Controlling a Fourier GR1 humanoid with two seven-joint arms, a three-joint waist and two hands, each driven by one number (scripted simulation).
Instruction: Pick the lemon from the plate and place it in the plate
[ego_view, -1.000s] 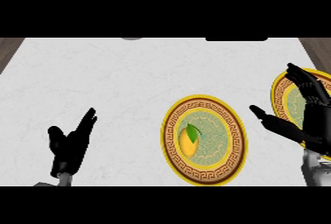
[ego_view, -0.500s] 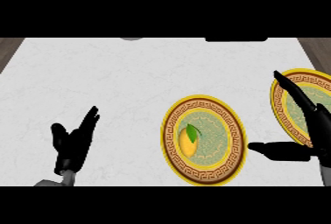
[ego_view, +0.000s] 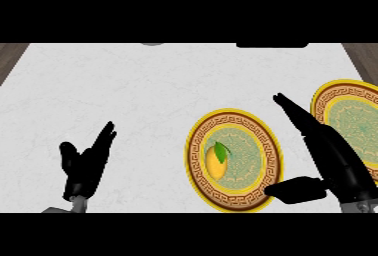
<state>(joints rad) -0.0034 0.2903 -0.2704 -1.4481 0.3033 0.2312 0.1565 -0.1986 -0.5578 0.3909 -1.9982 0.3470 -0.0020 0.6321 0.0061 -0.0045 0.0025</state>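
Note:
A yellow lemon (ego_view: 216, 159) with a green leaf lies on the left part of a gold-rimmed patterned plate (ego_view: 255, 131) in the middle of the counter. A second plate of the same pattern (ego_view: 353, 117) sits at the right edge, partly cut off. My right hand (ego_view: 330, 157) is open between the two plates, fingers stretched up and to the left, thumb pointing left over the near plate's lower right rim. It holds nothing and is apart from the lemon. My left hand (ego_view: 86, 165) rests open at the lower left, fingers up.
The white marble counter (ego_view: 148, 90) spreads wide to the left and behind the plates. Dark wooden edges show at the far corners (ego_view: 13, 52). Two dark shapes (ego_view: 272, 45) sit at the counter's back edge.
My right hand has swung left toward the lemon's plate, fingers straightening, thumb now over the plate's lower right rim. More of the right plate shows. Left hand and lemon are unmoved.

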